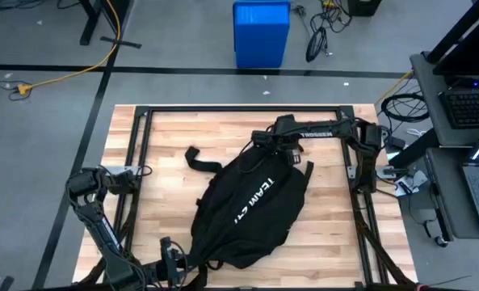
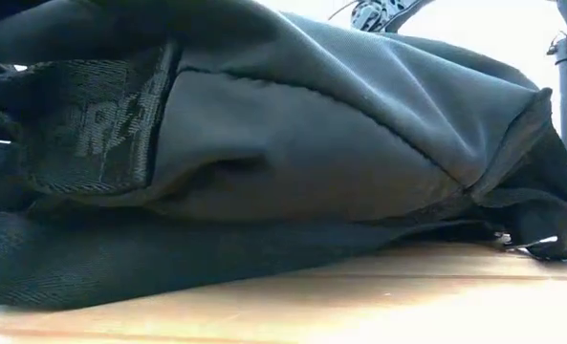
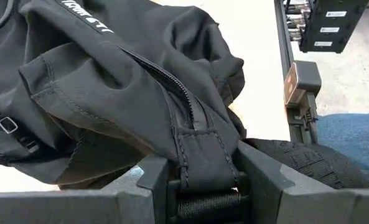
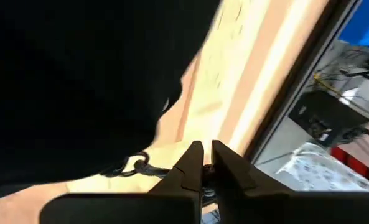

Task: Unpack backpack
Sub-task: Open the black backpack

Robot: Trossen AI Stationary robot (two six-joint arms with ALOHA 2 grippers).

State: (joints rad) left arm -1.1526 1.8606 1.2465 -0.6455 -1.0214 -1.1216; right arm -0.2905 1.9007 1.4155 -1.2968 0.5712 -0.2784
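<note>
The black backpack with white lettering lies flat on the wooden table, filling the low view. Its closed zipper runs toward my left gripper, which is shut on the bag's near end. My right gripper reaches in from the table's right side to the bag's far end. Its fingers stand almost together beside a thin zipper pull cord with a small ring. A loose strap trails on the table at the far left of the bag. My left gripper pinches a stitched fabric tab with webbing at the end of the zipper between its two fingers, coming level from the table's near side. The bag lies on the table beyond it, its fabric slack and creased. My right gripper is shut on the zipper pull cord at the bag's far end. The left finger hides the place of contact. The cord runs slack over the table to the bag.
A black metal frame runs around the table top. A blue bin stands on the floor beyond the far edge. A desk with a laptop is at the right. A person's blue trouser leg shows past the table.
</note>
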